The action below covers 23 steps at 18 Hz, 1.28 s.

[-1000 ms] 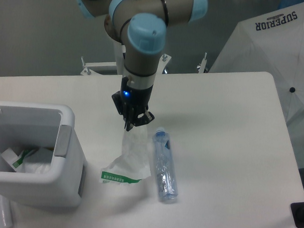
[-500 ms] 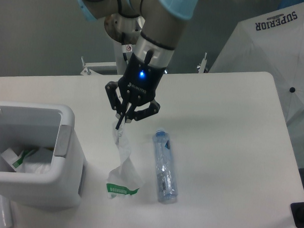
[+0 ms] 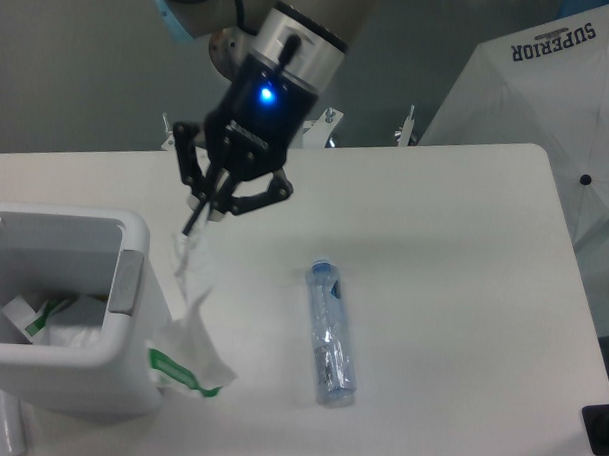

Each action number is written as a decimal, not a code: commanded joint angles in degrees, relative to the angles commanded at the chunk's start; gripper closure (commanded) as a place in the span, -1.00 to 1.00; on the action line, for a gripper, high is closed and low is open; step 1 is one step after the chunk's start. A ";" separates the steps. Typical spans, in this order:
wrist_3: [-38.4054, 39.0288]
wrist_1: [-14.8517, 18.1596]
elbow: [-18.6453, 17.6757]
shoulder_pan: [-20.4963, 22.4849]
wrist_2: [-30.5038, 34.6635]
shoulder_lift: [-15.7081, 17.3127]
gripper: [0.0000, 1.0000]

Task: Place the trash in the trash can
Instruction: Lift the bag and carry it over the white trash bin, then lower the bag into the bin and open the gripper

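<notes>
Plastic bag (image 3: pixel 189 324): thin, translucent white, hanging straight down from the gripper; its top is pinched into a narrow twist, and it widens toward the bottom, where the green printed strip shows. Its lower end hangs in front of the right front corner of the trash can, off to the bin's outer side and not over its opening.

Gripper (image 3: pixel 197 216): black, two fingers, tilted down and to the left, sitting directly above the bag. The fingertips are drawn close together on the bag's top twist, and the bag's whole weight hangs from them. A blue light glows on the wrist above.

Bottle (image 3: pixel 330 331): slim, clear, blue cap at its far end, lying on its side on the table, well to the right of the bag and below-right of the gripper. Nothing touches it.

Trash can (image 3: pixel 132 287): boxy white bin at the left edge, grey tab on its right wall facing the bag. White crumpled pieces with green print lie inside.

Table (image 3: pixel 454 253): white, rounded corners.

Right background: white cloth printed SUPERIOR (image 3: pixel 553 42).
</notes>
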<state>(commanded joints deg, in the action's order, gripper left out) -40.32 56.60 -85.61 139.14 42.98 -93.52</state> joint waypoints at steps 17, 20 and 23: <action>-13.47 0.17 -7.64 -11.16 0.97 2.82 1.00; -13.38 0.53 -8.52 -12.31 0.97 2.03 1.00; -12.94 0.61 -9.05 -12.75 0.97 0.72 1.00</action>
<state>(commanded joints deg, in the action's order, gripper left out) -53.26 57.22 -94.66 126.39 43.95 -92.81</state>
